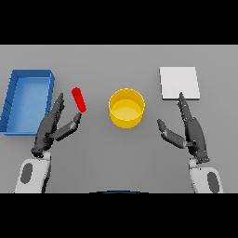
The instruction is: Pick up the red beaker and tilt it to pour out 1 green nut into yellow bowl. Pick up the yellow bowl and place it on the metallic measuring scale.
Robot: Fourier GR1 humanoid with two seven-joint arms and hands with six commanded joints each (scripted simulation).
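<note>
The red beaker (79, 99) is a slim red tube, leaning left at its top, left of centre on the grey table. My left hand (50, 128) lies just left of and below it with fingers straight and thumb stretched toward the beaker's base, apart from it. At the centre stands the yellow bowl (126, 108); no nut shows inside it. The metallic scale (179, 82) is a pale flat square at the back right. My right hand (191, 128) is open below the scale, its fingertips reaching the scale's near edge.
A blue rectangular bin (27, 100) sits at the far left, close behind my left hand.
</note>
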